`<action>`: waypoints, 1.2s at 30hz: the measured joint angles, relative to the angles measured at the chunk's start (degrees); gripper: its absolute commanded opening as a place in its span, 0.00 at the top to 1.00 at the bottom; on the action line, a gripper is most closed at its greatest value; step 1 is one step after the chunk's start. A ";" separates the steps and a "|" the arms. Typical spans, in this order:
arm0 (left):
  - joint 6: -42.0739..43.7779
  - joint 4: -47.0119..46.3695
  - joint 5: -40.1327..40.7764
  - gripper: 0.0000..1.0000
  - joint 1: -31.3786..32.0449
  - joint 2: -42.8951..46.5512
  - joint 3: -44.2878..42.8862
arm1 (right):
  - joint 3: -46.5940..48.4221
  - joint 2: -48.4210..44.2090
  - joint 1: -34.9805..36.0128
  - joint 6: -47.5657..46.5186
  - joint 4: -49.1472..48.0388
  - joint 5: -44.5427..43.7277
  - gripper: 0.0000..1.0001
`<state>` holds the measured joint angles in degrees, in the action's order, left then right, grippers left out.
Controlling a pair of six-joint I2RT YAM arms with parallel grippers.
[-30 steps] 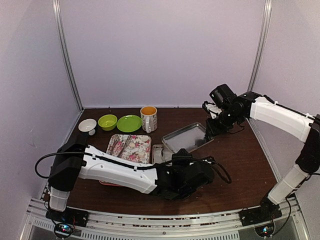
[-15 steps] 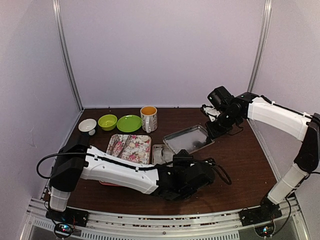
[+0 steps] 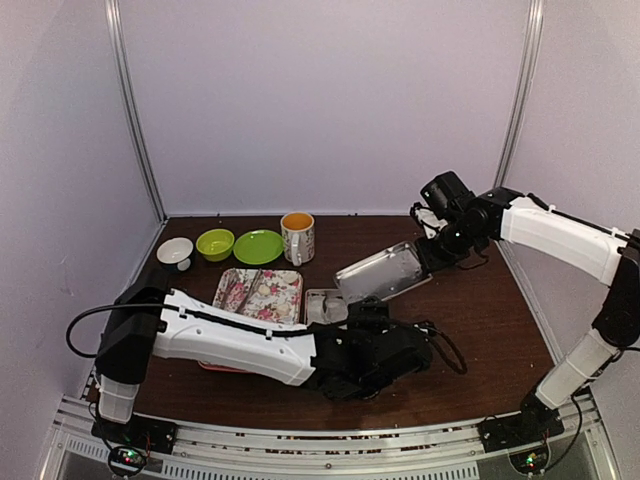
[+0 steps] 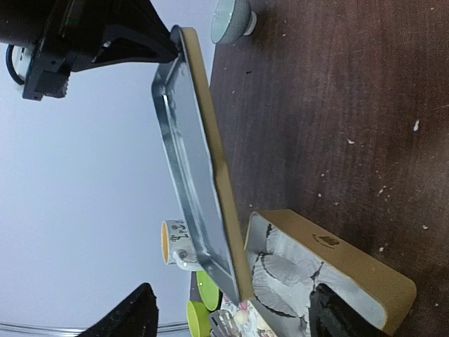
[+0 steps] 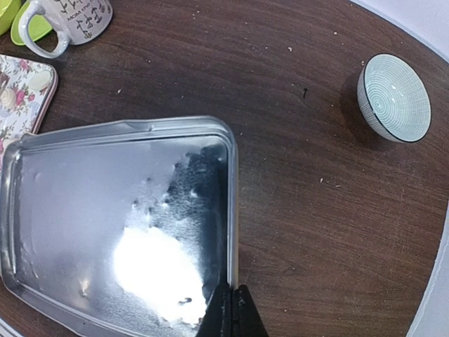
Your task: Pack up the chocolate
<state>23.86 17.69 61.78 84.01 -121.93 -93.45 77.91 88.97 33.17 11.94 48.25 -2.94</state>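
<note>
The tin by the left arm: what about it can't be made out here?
Chocolate: not discernible in any view.
Tin interior: in the left wrist view, the tilted lid and the frame's bottom edge cut it off; in the top view, too small.
Left gripper: in the top view, jaws hidden beneath its wrist.

Ahead of me a metal lid (image 3: pixel 380 272) stands tilted beside an open tan tin (image 4: pixel 358 270). To my left sit a floral tray (image 3: pixel 260 295), mug (image 3: pixel 297 236), green plate (image 3: pixel 258 247) and green bowl (image 3: pixel 215 244).
</note>
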 measured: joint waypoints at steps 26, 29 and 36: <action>-41.72 13.14 -34.32 0.29 -22.14 31.98 14.73 | -27.19 -10.25 -3.58 8.46 -12.94 -6.54 1.00; -45.64 15.06 -36.39 0.29 -24.74 33.35 17.51 | -28.11 -8.26 -3.56 9.09 -15.06 -5.75 0.83; -52.54 20.39 -38.93 0.19 -30.51 38.05 25.88 | -30.91 -8.00 -3.54 9.38 -19.15 -5.53 0.61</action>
<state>-28.69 38.09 22.85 53.49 -83.88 -67.57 47.00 80.97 29.63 21.32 29.10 -8.47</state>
